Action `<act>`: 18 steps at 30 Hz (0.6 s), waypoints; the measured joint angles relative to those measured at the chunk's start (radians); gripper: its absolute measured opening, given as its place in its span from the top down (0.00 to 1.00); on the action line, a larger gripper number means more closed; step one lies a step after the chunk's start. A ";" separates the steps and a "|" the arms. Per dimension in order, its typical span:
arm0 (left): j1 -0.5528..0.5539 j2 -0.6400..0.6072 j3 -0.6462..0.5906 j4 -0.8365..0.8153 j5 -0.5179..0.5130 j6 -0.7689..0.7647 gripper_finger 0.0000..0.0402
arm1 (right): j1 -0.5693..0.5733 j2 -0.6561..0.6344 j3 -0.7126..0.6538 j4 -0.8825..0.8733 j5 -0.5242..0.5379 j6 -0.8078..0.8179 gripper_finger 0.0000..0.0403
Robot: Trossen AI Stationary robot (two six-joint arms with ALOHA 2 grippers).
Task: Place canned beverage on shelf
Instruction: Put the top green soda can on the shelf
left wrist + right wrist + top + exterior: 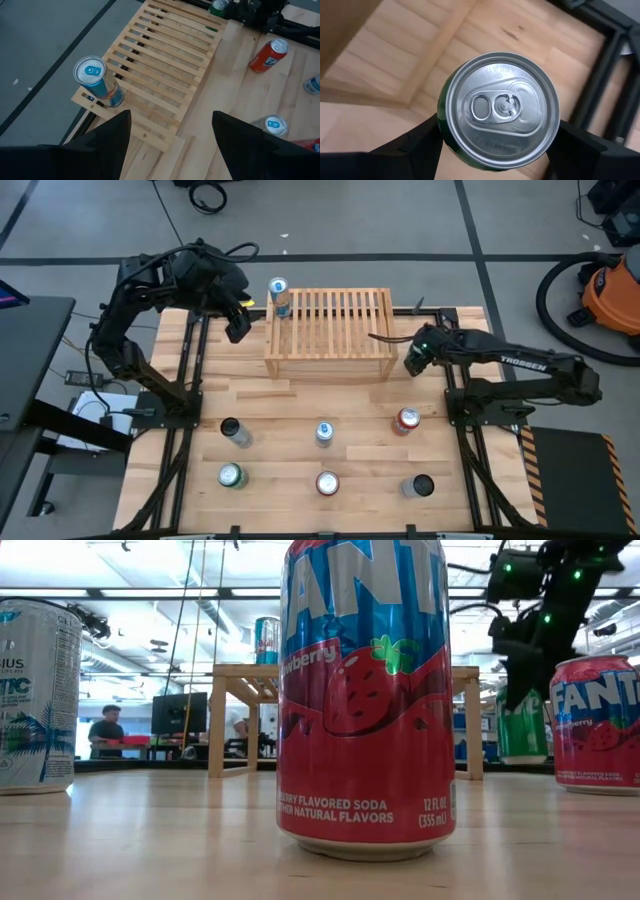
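The light wood shelf (328, 330) stands at the table's far middle. A blue can (279, 295) stands upright on its far left corner; it also shows in the left wrist view (97, 80). My left gripper (238, 320) hangs open and empty just left of the shelf, above the table. My right gripper (415, 360) is shut on a green can (500, 115) just right of the shelf's near right corner. In the low view the green can (522, 725) shows under the dark arm. My right gripper pinches the green can's side wall (442, 125) between its two fingers (415, 145), just below the top rim. The fingers come from above, pointing down. The can is upright, its silver lid up. I cannot tell whether its base stands on the table.
Several cans stand on the near half of the table: a black one (232, 430), a white-blue one (323, 433), a red Fanta (406, 420), a green one (231, 475), a red one (327, 482) and a dark one (420, 485). The shelf's slats right of the blue can are bare.
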 joint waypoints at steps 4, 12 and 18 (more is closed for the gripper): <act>0.000 0.000 0.000 0.000 0.000 0.000 0.30 | 0.000 0.000 0.098 -0.088 0.001 -0.020 0.25; 0.000 0.000 0.000 0.000 0.000 -0.001 0.30 | 0.000 0.000 0.366 -0.276 0.005 -0.072 0.25; 0.000 0.000 0.000 0.000 0.000 -0.011 0.30 | 0.000 0.021 0.556 -0.351 0.008 -0.103 0.25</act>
